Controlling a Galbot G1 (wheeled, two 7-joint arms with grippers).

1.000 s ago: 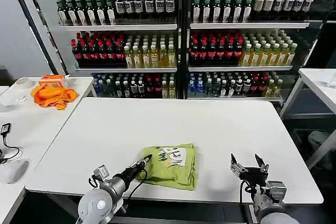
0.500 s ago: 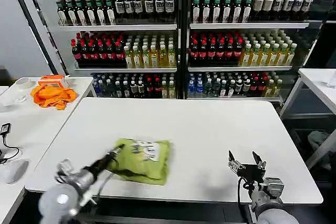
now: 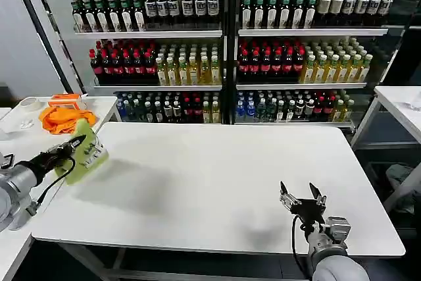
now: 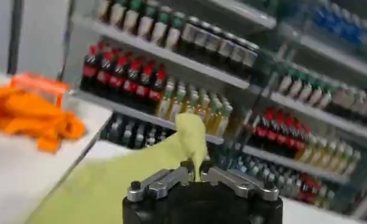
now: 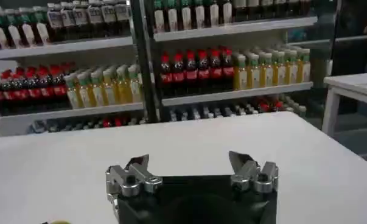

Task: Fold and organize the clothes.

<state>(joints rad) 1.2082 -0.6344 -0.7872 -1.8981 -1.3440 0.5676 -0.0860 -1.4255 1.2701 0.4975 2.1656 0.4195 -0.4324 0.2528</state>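
The folded T-shirt [image 3: 86,151] is being held pinched in the left claw [image 3: 74,141] above the table's [image 3: 217,176] left edge, near the orange cloth [image 3: 64,119], while the right claw [image 3: 302,197] is being kept spread over the table's near right part

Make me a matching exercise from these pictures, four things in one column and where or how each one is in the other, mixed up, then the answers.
Column one:
1. T-shirt
2. orange cloth
3. left gripper
4. right gripper

Column two:
A. open, over the main table's near right part
B. lying on the side table
C. hanging in the air at the main table's left edge
D. shut on the shirt

Pairs: 1-C, 2-B, 3-D, 4-A
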